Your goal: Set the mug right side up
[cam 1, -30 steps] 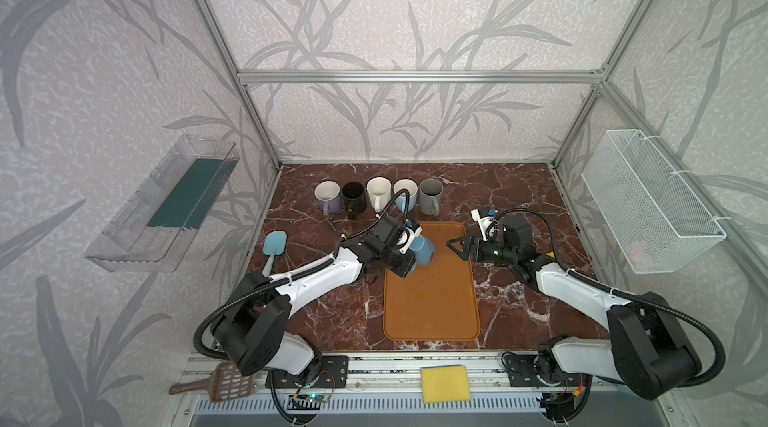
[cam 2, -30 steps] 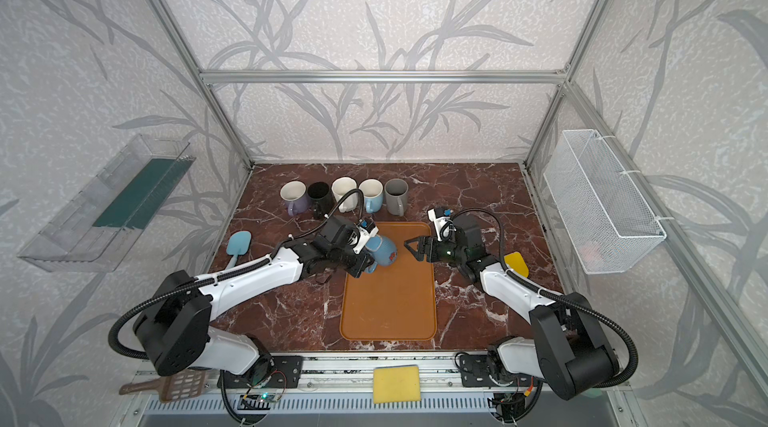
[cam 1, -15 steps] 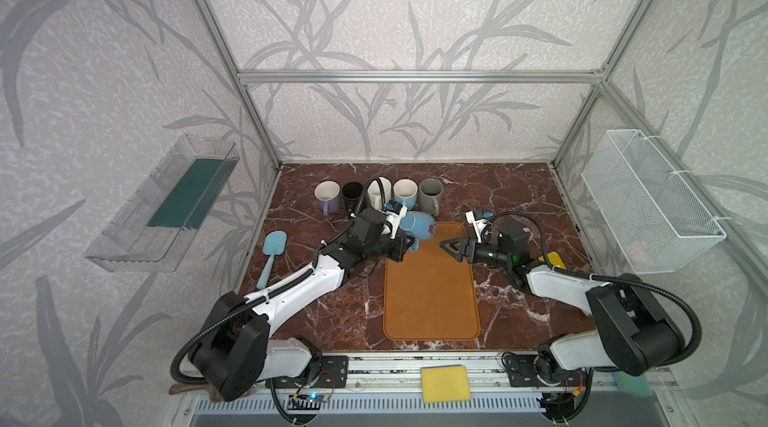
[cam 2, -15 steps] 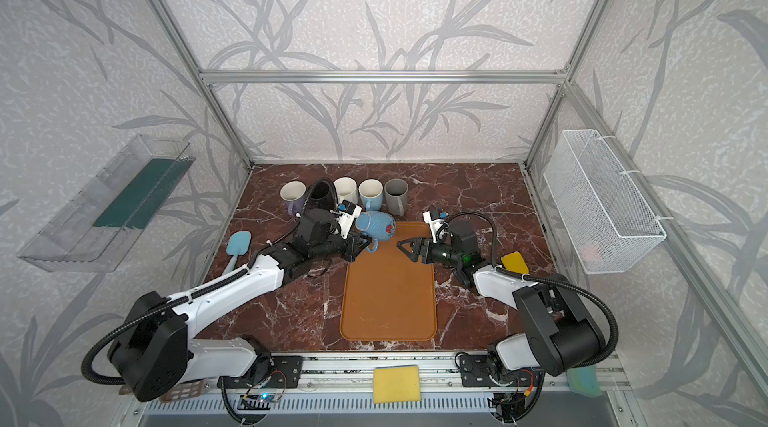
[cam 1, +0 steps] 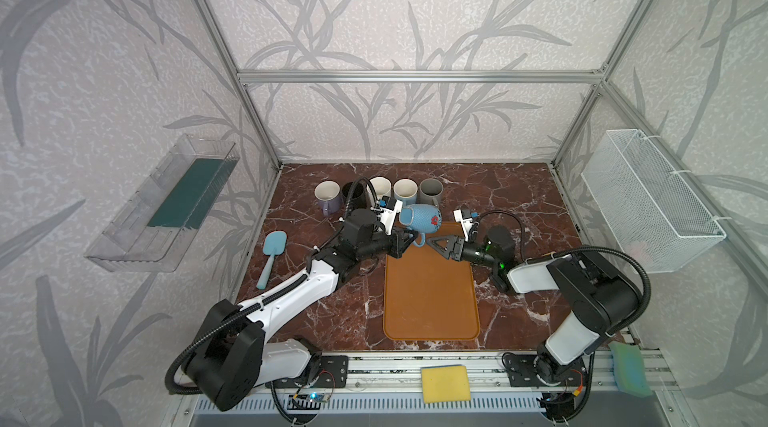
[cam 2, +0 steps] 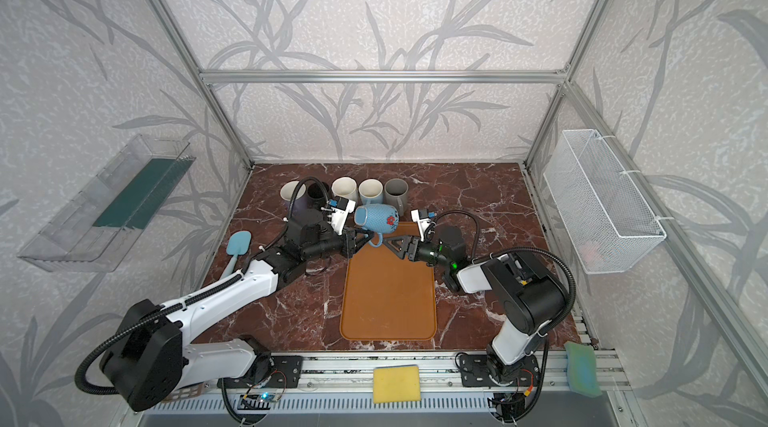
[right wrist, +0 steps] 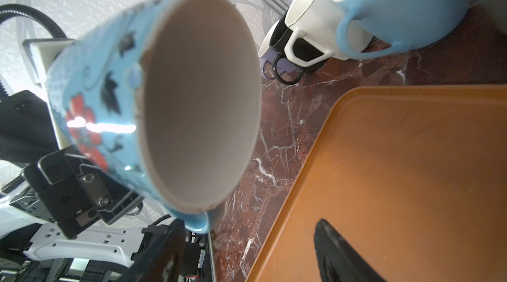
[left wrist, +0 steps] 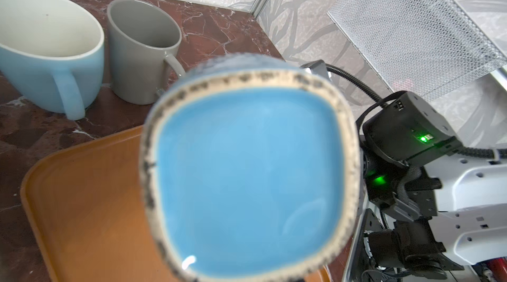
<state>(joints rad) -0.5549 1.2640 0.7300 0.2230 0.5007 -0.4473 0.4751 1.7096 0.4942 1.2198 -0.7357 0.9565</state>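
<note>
The blue flowered mug (cam 1: pixel 420 219) (cam 2: pixel 377 218) hangs on its side above the far end of the orange tray (cam 1: pixel 430 300). My left gripper (cam 1: pixel 411 240) (cam 2: pixel 360 238) is shut on its handle from the left. The mug's glazed base (left wrist: pixel 247 171) fills the left wrist view and hides that gripper's fingers. Its open mouth (right wrist: pixel 200 102) faces my right gripper (cam 1: pixel 430 241) (right wrist: pixel 247 253), which stands open just right of the handle (right wrist: pixel 199 223), with nothing between its fingers (right wrist: pixel 337 253).
Several upright mugs stand in a row at the back, from a lilac mug (cam 1: pixel 328 194) to a grey mug (cam 1: pixel 430 190). A blue spatula (cam 1: pixel 272 250) lies at the left. A yellow sponge (cam 1: pixel 444 383) sits on the front rail, and a wire basket (cam 1: pixel 648 200) hangs on the right wall.
My left gripper has lifted the mug off the tray, carried it back and turned it onto its side. My right gripper has moved left, close to the mug, its jaws a little narrower.
</note>
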